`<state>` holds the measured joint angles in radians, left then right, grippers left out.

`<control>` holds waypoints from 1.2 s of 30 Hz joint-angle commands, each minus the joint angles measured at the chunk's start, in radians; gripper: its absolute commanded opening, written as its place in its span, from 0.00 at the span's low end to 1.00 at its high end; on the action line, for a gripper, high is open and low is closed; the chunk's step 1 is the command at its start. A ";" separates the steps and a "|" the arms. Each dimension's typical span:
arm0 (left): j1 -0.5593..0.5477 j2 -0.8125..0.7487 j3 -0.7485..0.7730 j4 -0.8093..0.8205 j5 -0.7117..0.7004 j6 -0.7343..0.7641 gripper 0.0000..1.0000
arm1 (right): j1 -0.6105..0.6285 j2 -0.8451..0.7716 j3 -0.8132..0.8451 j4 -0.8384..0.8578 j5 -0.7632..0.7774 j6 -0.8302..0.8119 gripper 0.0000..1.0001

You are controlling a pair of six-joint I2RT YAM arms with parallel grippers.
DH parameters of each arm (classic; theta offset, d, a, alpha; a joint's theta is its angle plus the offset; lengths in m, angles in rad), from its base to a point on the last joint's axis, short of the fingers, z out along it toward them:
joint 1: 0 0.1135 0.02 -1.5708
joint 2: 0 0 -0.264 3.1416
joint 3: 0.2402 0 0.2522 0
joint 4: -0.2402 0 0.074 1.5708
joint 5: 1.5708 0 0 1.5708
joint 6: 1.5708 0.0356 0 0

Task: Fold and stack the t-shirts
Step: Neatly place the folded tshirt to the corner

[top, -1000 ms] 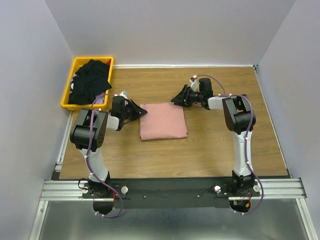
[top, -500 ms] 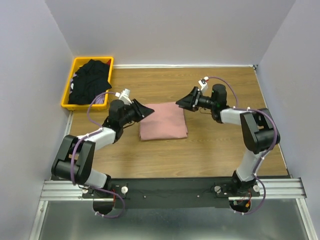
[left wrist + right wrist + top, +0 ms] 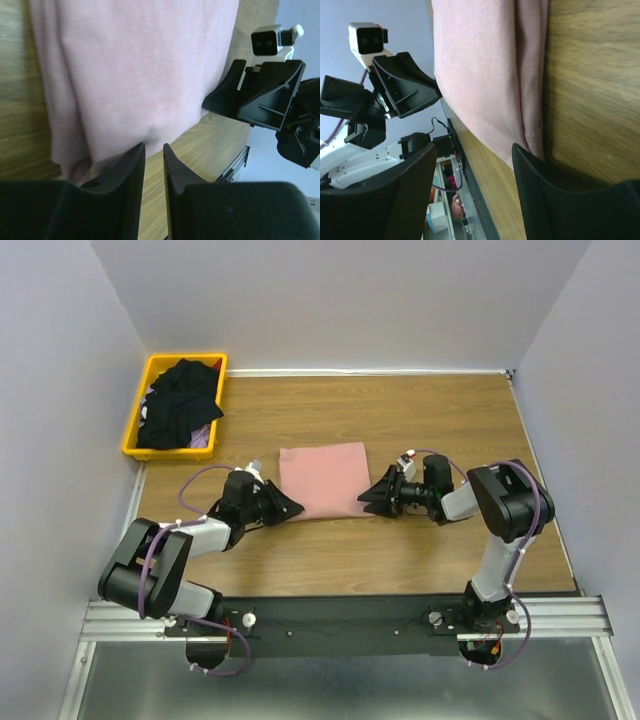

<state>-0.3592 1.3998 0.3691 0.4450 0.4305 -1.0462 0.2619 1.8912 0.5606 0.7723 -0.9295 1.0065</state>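
Observation:
A dusty pink t-shirt lies folded into a flat square on the wooden table, plain side up. Black t-shirts are heaped in a yellow bin. My left gripper lies low at the pink shirt's near left corner. In the left wrist view its jaws stand a narrow slit apart, tips at the pink shirt's edge, only wood showing between them. My right gripper sits at the near right corner, wide open, one finger touching the pink shirt's hem, nothing held.
The yellow bin stands at the table's far left corner against the wall. Grey walls close in the table on three sides. The metal rail with both arm bases runs along the near edge.
Both arms have swung down from the pink shirt's far corners to its near corners. The right jaws have spread wider. The left jaws widened, then narrowed a little. The shirt lies where it was.

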 commanded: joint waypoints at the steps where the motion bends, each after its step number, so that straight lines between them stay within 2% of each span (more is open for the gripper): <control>1: 0.026 -0.015 0.008 -0.089 -0.033 0.003 0.28 | -0.023 0.016 -0.027 0.009 0.037 0.020 0.68; 5: 0.051 -0.110 0.054 -0.291 -0.202 0.066 0.25 | -0.013 -0.101 -0.016 -0.089 0.060 0.005 0.70; 9: 0.104 -0.111 0.031 -0.293 -0.162 0.109 0.24 | 0.051 -0.171 0.079 -0.198 0.081 -0.023 0.71; 12: 0.112 -0.070 0.050 -0.298 -0.115 0.140 0.24 | 0.143 -0.173 0.177 -0.196 0.098 0.009 0.73; 14: 0.112 -0.103 0.054 -0.304 -0.121 0.138 0.24 | 0.195 -0.143 0.238 -0.186 0.119 0.021 0.73; 19: 0.117 -0.280 0.102 -0.443 -0.258 0.176 0.30 | 0.333 0.029 0.377 -0.032 0.136 0.132 0.74; 24: 0.118 -0.380 0.178 -0.581 -0.361 0.244 0.40 | 0.411 0.253 0.440 -0.001 0.167 0.173 0.74; 28: 0.117 -0.394 0.197 -0.609 -0.365 0.285 0.51 | 0.413 0.295 0.411 -0.004 0.192 0.201 0.73; 31: 0.115 -0.372 0.212 -0.627 -0.348 0.325 0.60 | 0.413 0.226 0.410 -0.016 0.178 0.182 0.73; 33: 0.115 -0.354 0.231 -0.637 -0.343 0.345 0.64 | 0.404 0.169 0.433 -0.120 0.185 0.097 0.73; 35: 0.117 -0.344 0.244 -0.649 -0.348 0.373 0.64 | 0.393 0.070 0.475 -0.294 0.217 -0.021 0.73; 36: 0.117 -0.341 0.258 -0.649 -0.348 0.382 0.64 | 0.382 0.034 0.534 -0.529 0.301 -0.172 0.73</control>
<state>-0.2478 1.0496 0.5785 -0.1619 0.1116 -0.7403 0.6693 2.0678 0.9936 0.6537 -0.7723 1.1305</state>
